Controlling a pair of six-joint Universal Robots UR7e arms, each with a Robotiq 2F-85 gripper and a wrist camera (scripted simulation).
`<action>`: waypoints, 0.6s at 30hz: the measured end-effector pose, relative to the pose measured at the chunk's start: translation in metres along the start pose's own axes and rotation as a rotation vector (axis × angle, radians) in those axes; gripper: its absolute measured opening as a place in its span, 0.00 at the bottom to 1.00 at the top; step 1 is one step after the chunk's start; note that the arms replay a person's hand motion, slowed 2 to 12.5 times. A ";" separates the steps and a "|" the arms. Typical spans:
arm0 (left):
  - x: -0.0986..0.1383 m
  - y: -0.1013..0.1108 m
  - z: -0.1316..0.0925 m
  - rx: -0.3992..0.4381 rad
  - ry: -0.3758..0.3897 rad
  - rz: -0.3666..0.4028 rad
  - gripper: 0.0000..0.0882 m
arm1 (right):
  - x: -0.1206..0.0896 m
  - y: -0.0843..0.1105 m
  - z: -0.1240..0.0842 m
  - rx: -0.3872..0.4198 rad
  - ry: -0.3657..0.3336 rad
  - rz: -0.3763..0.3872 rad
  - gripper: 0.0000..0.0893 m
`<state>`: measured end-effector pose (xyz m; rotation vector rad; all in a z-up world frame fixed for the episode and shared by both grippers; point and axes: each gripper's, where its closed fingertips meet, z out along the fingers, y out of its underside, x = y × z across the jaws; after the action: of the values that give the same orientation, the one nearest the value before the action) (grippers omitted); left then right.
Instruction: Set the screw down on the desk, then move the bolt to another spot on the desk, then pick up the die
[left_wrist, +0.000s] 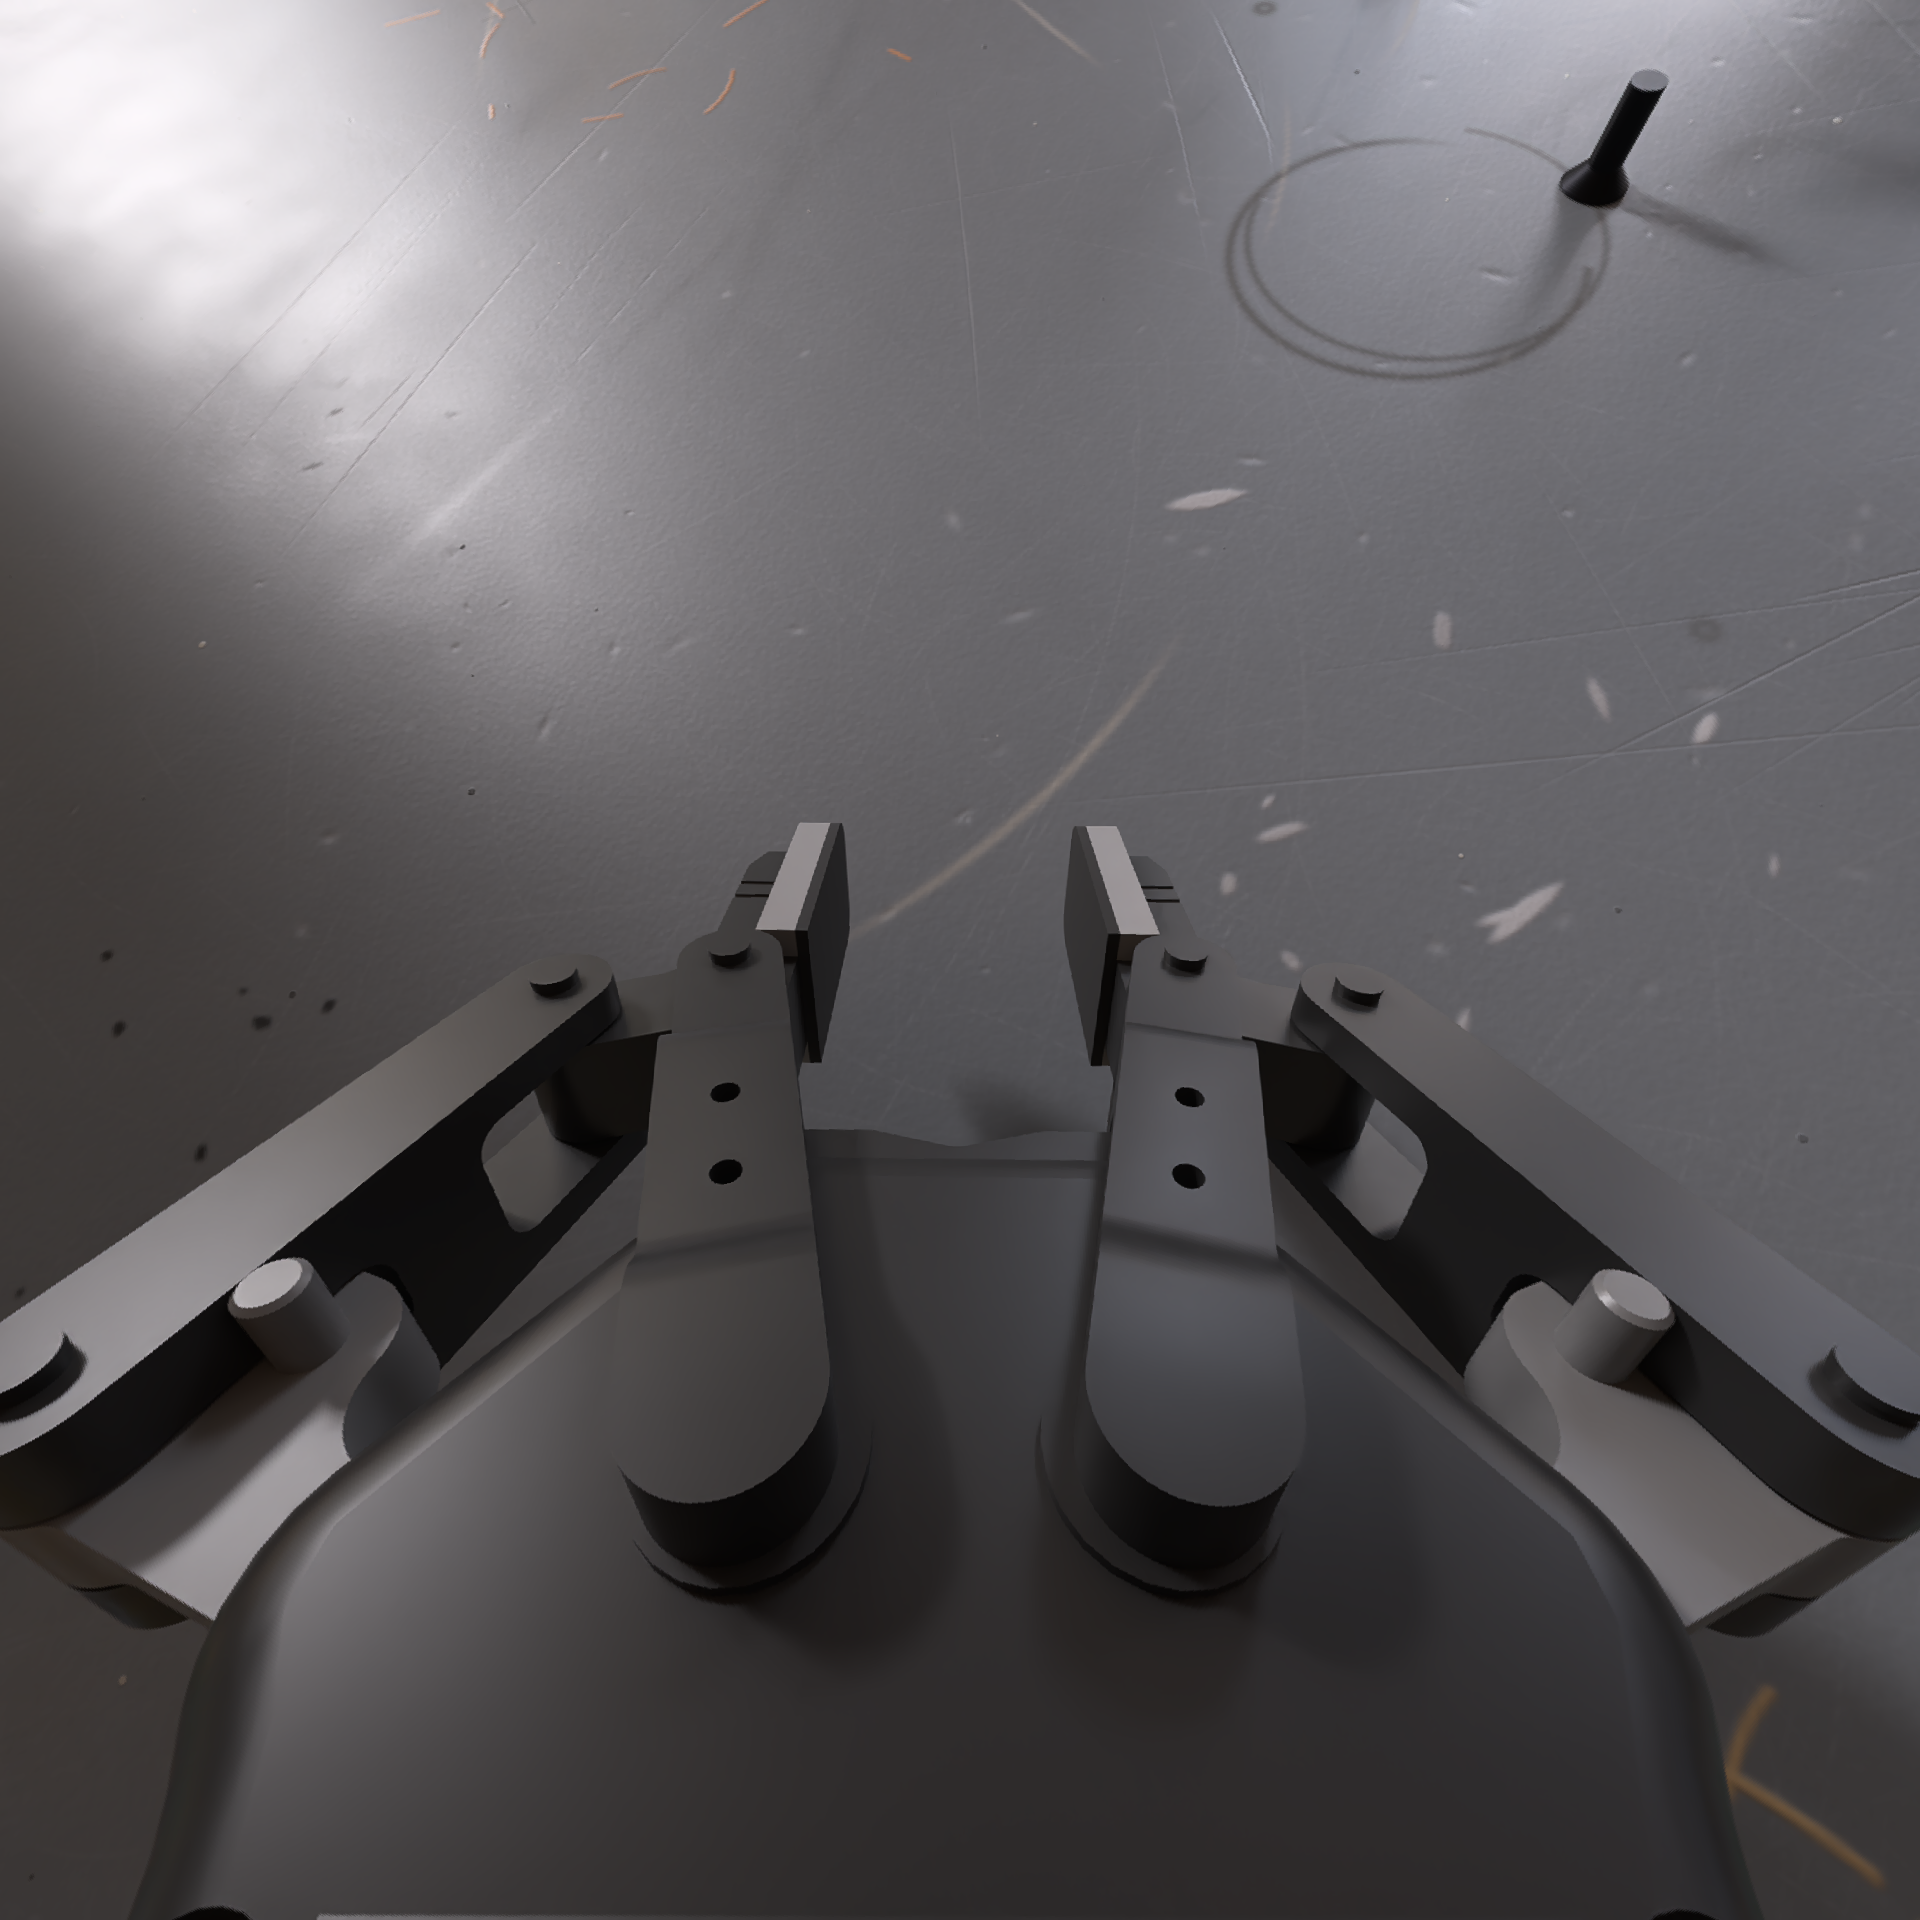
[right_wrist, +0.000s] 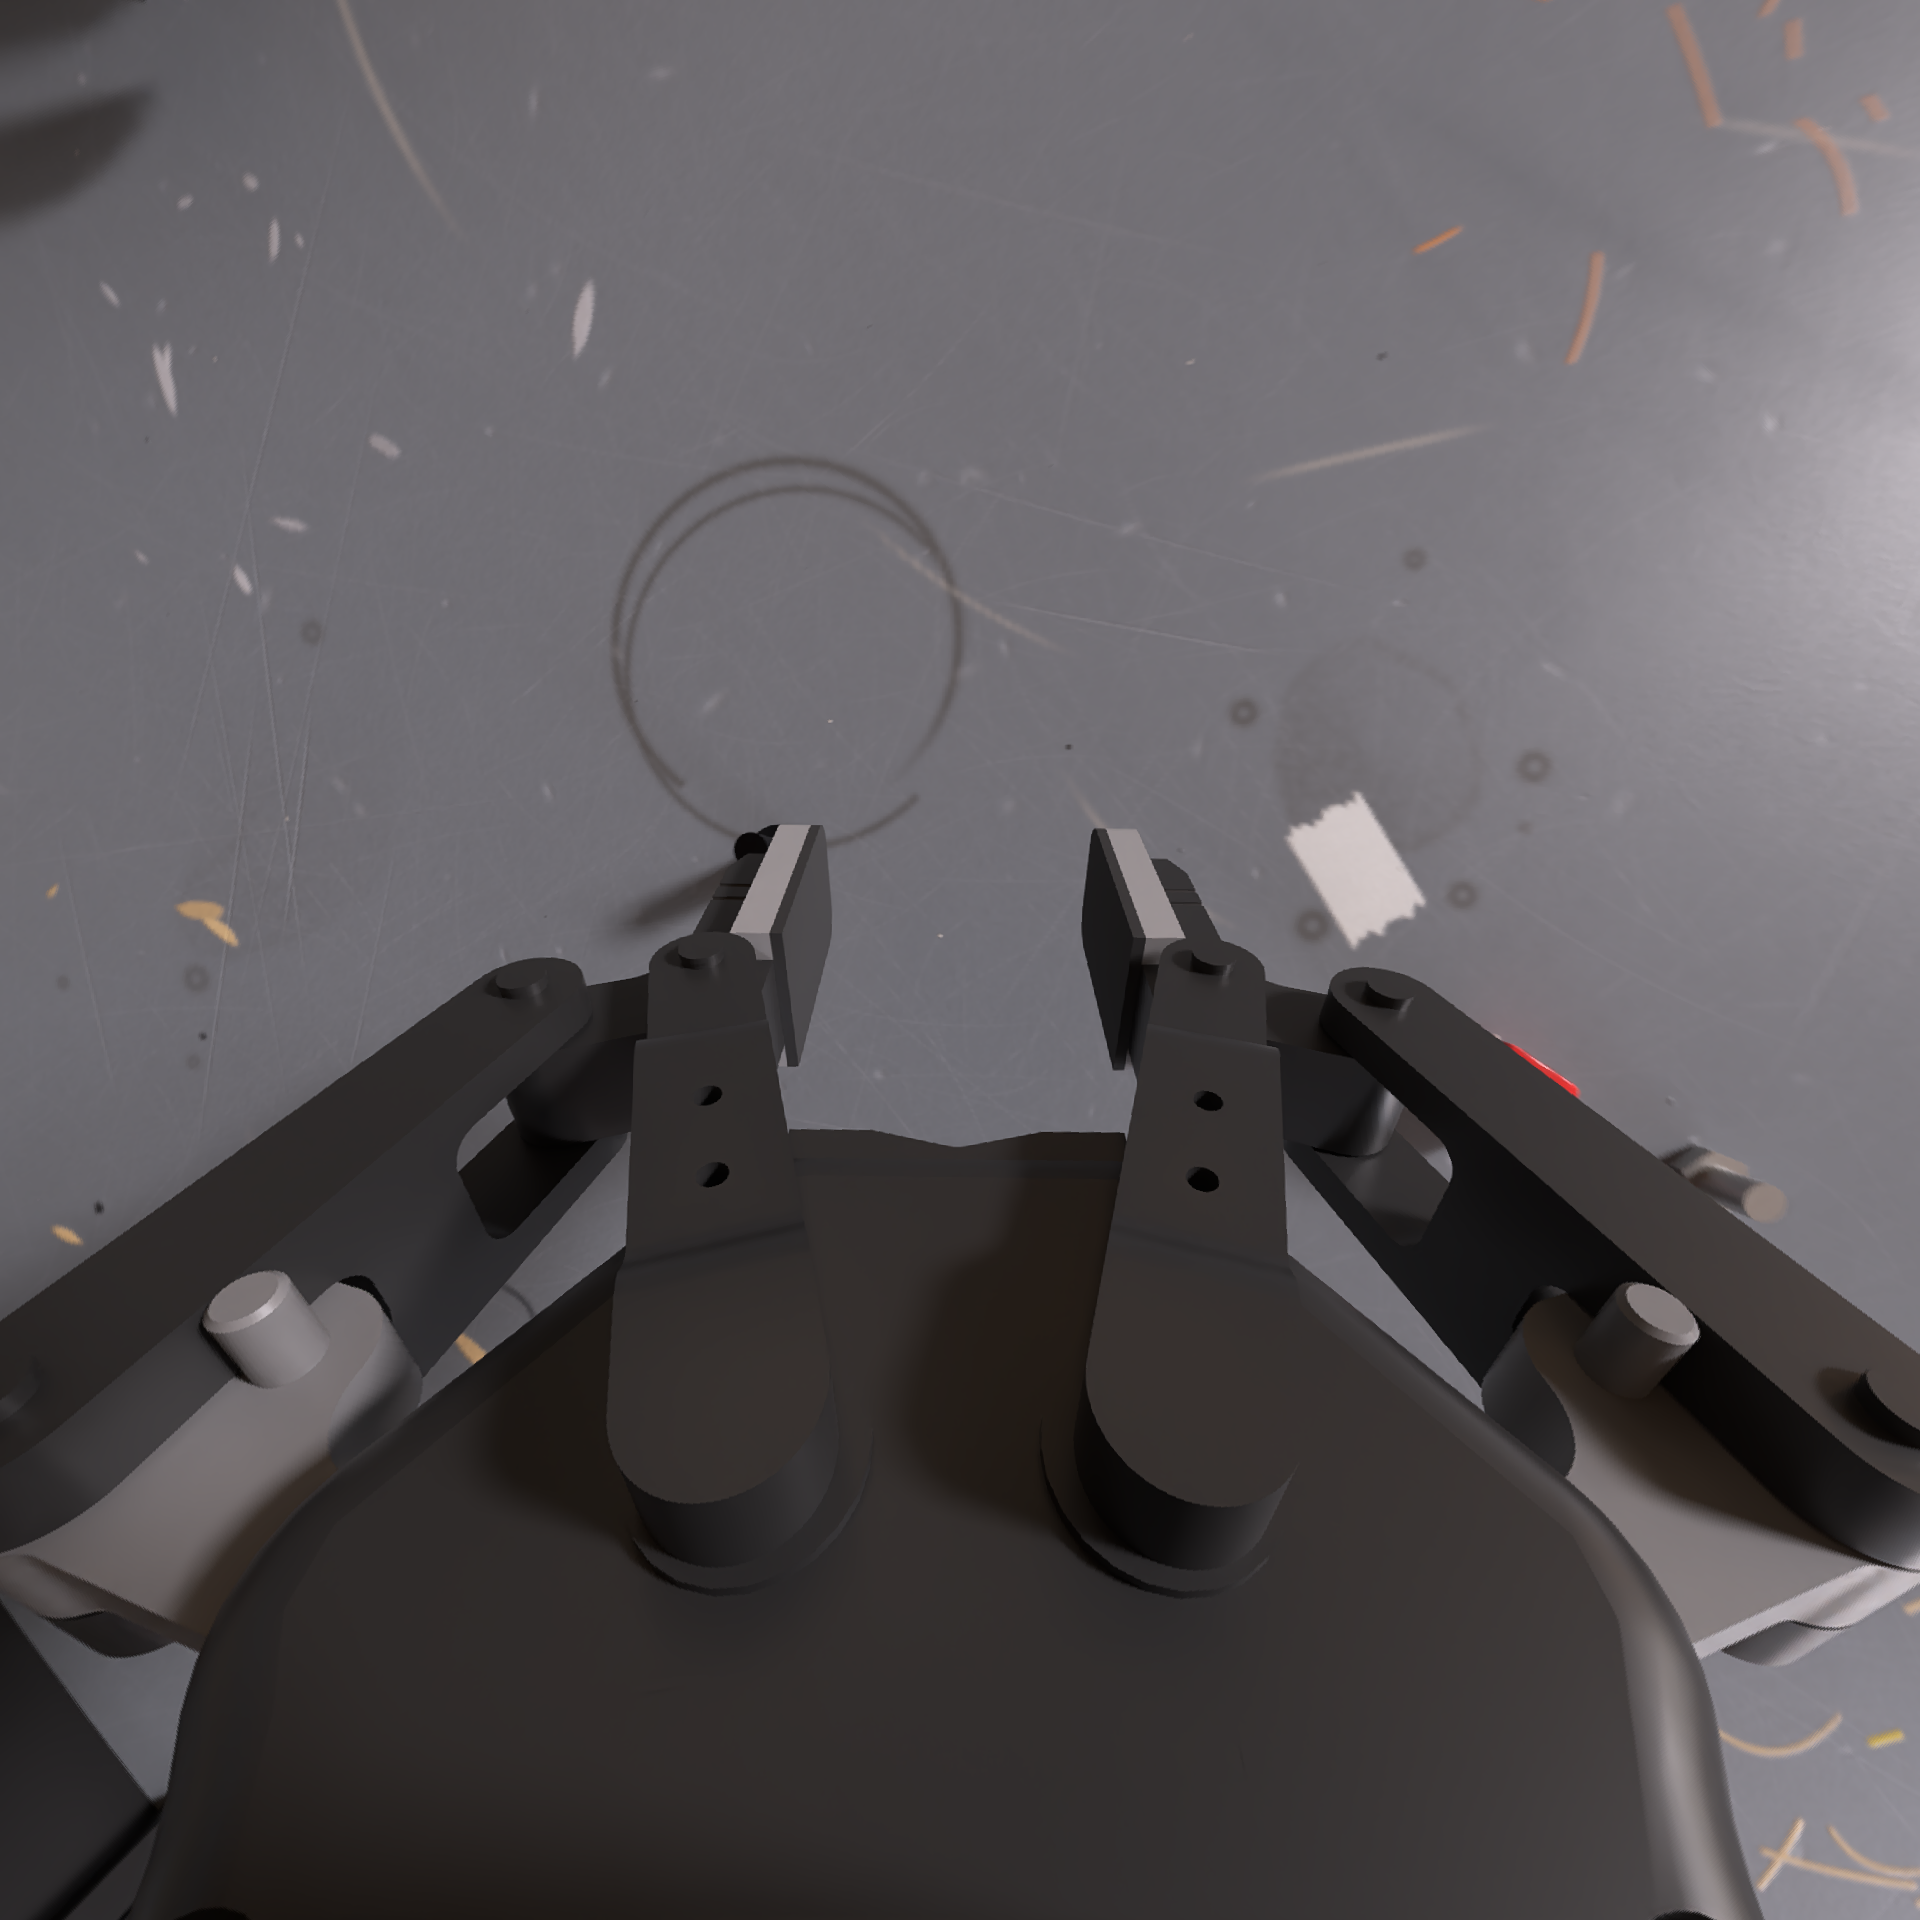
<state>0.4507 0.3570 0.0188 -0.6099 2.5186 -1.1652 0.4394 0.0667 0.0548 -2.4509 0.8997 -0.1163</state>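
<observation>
A black screw (left_wrist: 1616, 140) stands on its flat head on the grey desk (left_wrist: 727, 520), at the far right next to a ring mark (left_wrist: 1418, 260). My left gripper (left_wrist: 958, 883) is open and empty, well short of the screw and to its left. My right gripper (right_wrist: 958, 883) is open and empty above the desk (right_wrist: 1143, 312). A small black tip, apparently the screw (right_wrist: 750, 840), peeks out behind its left finger. A red die (right_wrist: 1545, 1070) and a grey bolt (right_wrist: 1725, 1184) are mostly hidden behind the right linkage.
The ring mark (right_wrist: 784, 644) lies just ahead of my right gripper. A white strip of tape (right_wrist: 1351, 868) lies flat on the desk to the right of its fingers. Scratches, chips and orange streaks cover the surface.
</observation>
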 end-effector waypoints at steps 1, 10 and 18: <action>0.000 0.000 0.000 0.000 0.000 0.000 0.43 | 0.003 -0.001 -0.003 0.011 0.012 0.009 0.50; 0.000 0.001 0.001 -0.005 0.001 0.001 0.43 | 0.037 -0.003 -0.031 0.099 0.153 0.125 0.55; 0.001 0.001 0.001 -0.011 0.002 0.005 0.43 | 0.076 0.009 -0.050 0.125 0.320 0.266 0.56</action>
<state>0.4503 0.3568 0.0172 -0.6056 2.5277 -1.1518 0.4803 -0.0090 0.0862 -2.2086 1.3055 -0.4649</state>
